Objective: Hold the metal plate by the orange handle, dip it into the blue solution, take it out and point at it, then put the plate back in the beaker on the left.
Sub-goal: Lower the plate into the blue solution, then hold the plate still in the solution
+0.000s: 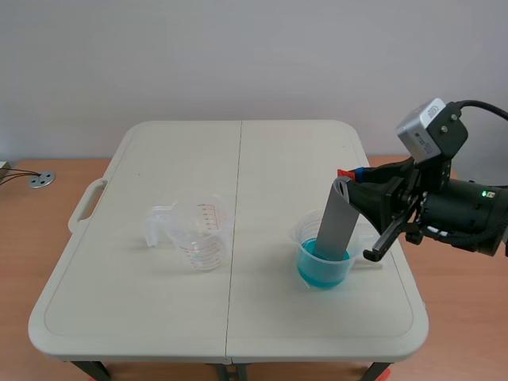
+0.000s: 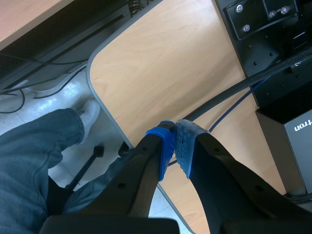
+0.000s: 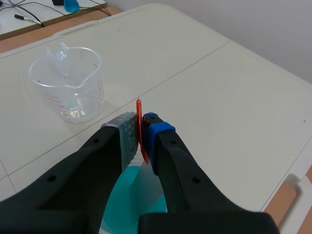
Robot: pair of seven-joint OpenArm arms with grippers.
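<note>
The right gripper [image 1: 355, 175] comes in from the right and is clenched on the thin orange handle [image 3: 139, 109] at the top of the plate [image 1: 337, 222]. In the right wrist view, the handle's edge stands up just above the two pads. The grey plate hangs tilted, its upper end toward the gripper. Its lower end stands in the solution [image 1: 321, 270] inside the right beaker [image 1: 300, 232], near the table's [image 1: 278, 151] right front. The gripper's fingers and wrist hang over that beaker's right rim and hide part of it. The clear beaker [image 1: 202, 234] [image 3: 68, 83], with red marks and its grip turned left, stands well apart to the left, across the table's middle seam. From the right wrist it shows ahead of the gripper. The left gripper [image 2: 174, 134] does not show in the scene view. In its own view its blue pads are pressed together on nothing, above the rounded edge of a wooden desk [image 2: 165, 63]. Beside the desk are a jeans leg [image 2: 34, 151], a black cable [image 2: 229, 95] and a black box [image 2: 292, 136].
</note>
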